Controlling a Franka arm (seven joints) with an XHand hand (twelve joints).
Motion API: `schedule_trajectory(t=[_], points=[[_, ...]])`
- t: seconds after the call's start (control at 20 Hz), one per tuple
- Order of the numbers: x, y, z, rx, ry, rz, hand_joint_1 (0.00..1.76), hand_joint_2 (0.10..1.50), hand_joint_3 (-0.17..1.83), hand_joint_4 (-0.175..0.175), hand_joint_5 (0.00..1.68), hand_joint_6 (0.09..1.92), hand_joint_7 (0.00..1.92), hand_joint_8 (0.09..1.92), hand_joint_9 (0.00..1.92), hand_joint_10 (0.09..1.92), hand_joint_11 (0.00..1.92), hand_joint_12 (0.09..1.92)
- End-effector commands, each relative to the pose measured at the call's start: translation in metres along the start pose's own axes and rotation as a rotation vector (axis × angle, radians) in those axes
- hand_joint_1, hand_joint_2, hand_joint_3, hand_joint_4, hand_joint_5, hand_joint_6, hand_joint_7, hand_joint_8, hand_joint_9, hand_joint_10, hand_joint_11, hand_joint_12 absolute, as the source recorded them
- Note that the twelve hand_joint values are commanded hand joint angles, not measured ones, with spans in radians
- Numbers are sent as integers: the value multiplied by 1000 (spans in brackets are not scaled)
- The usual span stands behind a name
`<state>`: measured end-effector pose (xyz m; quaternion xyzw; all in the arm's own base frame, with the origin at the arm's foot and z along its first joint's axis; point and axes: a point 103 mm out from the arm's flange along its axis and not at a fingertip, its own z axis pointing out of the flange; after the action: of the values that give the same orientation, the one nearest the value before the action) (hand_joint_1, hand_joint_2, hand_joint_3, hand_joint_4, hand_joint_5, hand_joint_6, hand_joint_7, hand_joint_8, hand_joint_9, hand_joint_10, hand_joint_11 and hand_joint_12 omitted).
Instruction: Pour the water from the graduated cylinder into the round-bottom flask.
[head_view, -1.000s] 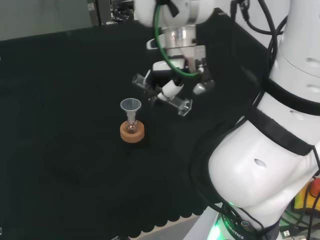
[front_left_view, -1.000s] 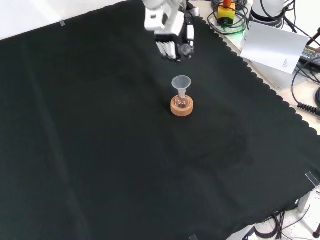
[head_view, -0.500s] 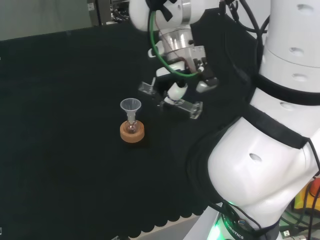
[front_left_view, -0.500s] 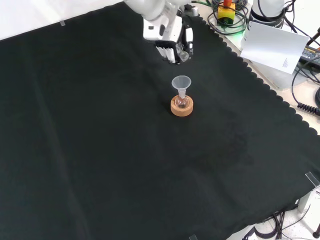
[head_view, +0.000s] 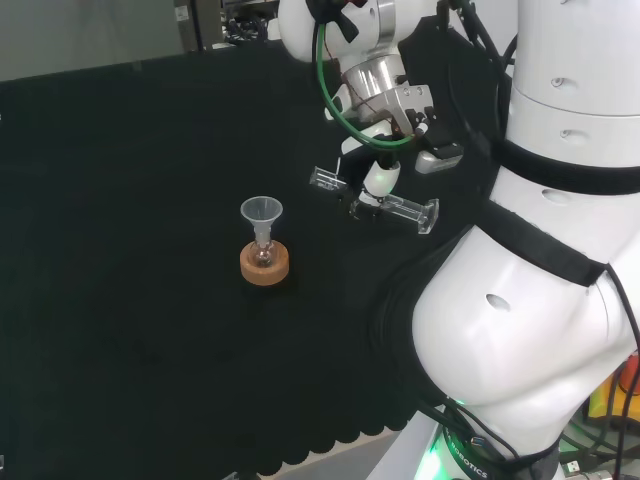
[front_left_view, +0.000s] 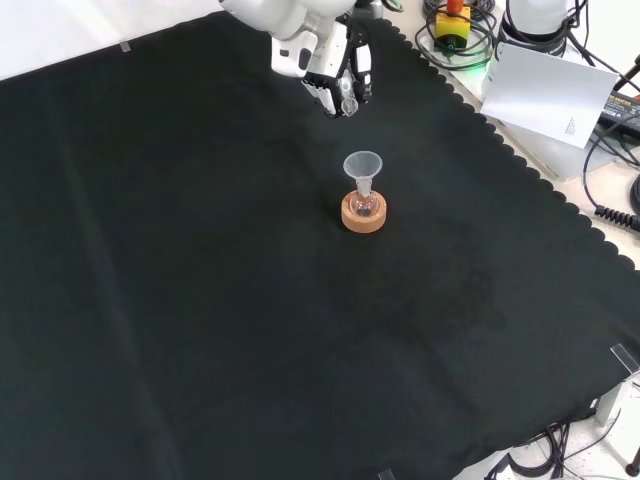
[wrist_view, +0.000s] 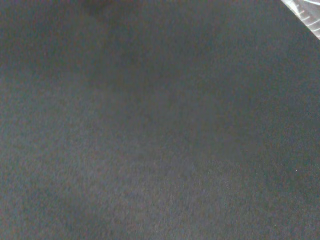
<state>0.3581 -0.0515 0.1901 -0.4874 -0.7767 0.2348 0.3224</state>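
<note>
Here my hand (head_view: 385, 165) was curled round the cylinder (head_view: 376, 201), lying nearly level above the cloth (head_view: 120, 200), right of the funnel (head_view: 261, 211) and flask (head_view: 263, 254) on what seemed a cork ring (head_view: 265, 266) in the head view

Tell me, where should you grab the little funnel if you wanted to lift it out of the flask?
Probably by the wide rim of the funnel, pinching from above. Its narrow stem sits down in the neck of the flask on the cork ring, so only the flared top stands free, and the funnel stands upright with open space above.
</note>
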Motion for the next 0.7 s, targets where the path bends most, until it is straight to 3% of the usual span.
schedule_trajectory(t=[0.05,0.7], points=[[3,1,-1,6,-5,-11,1259,1114,-1,-175,976,1013,1002,997,1408,87,1231,764],[27,16,-6,97,-55,-33,1259,1113,-1,-175,978,1010,1004,994,1406,87,1235,761]])
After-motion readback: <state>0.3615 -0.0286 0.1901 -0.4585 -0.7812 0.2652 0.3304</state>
